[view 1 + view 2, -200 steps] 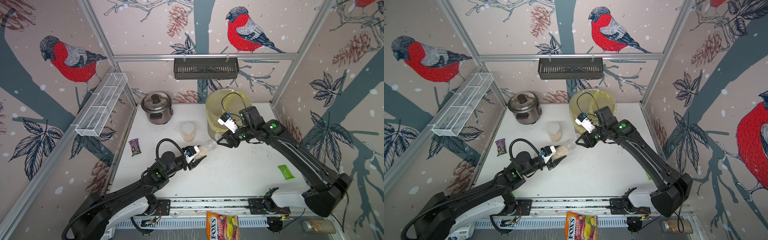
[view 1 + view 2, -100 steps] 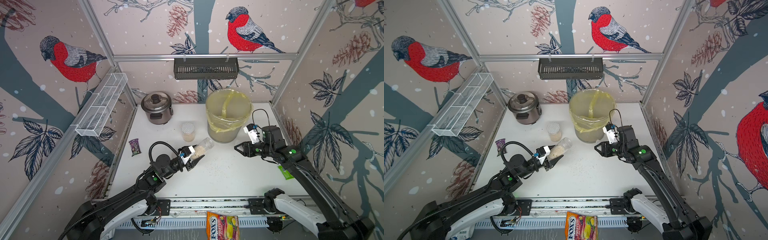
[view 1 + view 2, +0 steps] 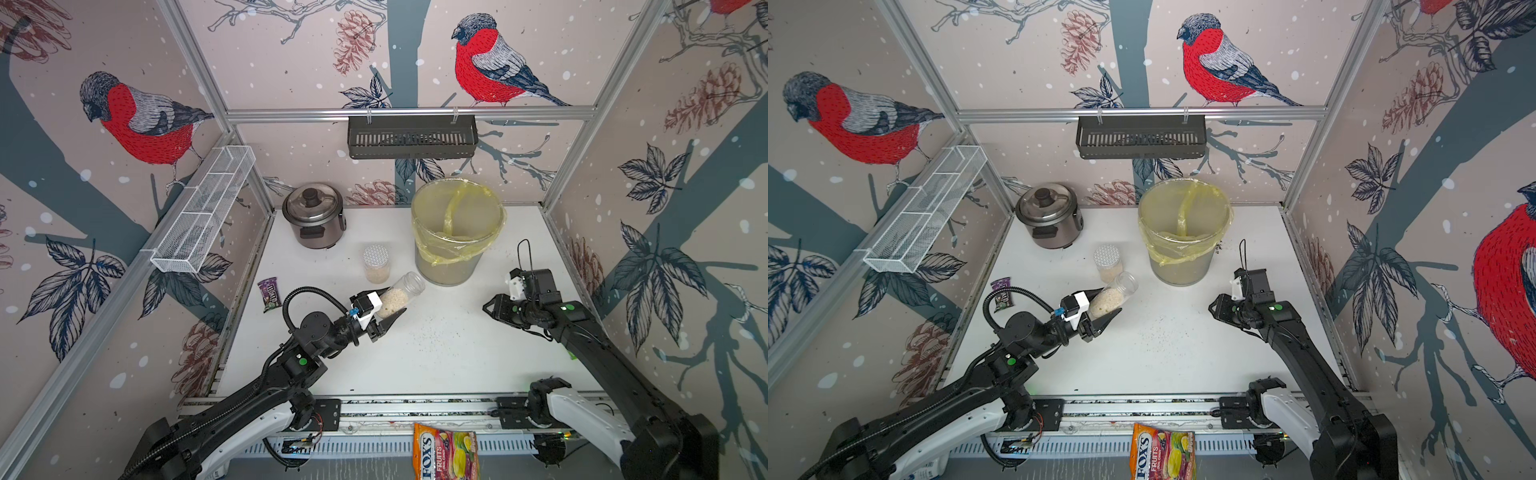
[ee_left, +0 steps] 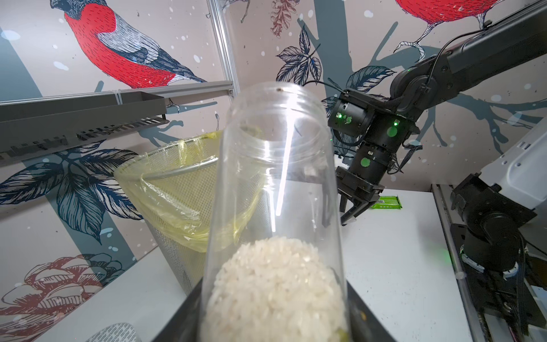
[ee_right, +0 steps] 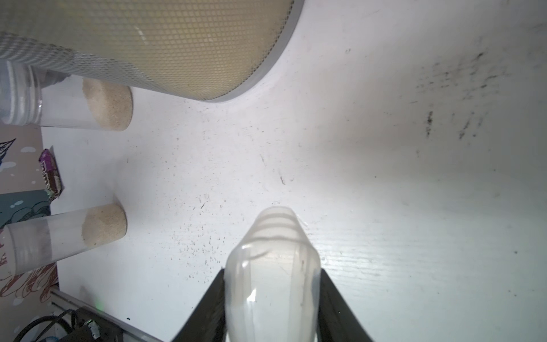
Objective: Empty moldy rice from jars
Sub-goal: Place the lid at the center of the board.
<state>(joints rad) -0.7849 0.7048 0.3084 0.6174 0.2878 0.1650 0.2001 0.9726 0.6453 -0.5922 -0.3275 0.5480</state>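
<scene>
The white counter carries nearly everything. At its back stands the mesh bin, lined with a yellow bag folded over the rim. Left of the bin sits a silver rice cooker with its lid on. A Fox's candy bag lies off the counter, in front of the front rail.

A wider jar with a silver dotted lid stands upright just left of the bin, with a beige layer of moldy rice at its bottom.

The left pincer is clenched around the base end of an open narrow jar. It holds the jar clear of the counter and tilted, mouth raised and aimed at the bin. In both top views the mouth sits just beside the bin wall, below the rim. The rice in this jar is a white clump packed at the base end.

The right wrist view shows 1 capped narrow jar upright on the counter, apart from the wider jar and nearer the front rail, also with beige rice at its bottom.

The right pincer hangs low over the counter's right side, well apart from the bin. It grasps a clear lid edge-on between its 2 fingers.

A purple candy pack lies near the counter's left edge and a green packet near its right edge. Loose grains speckle the middle.
</scene>
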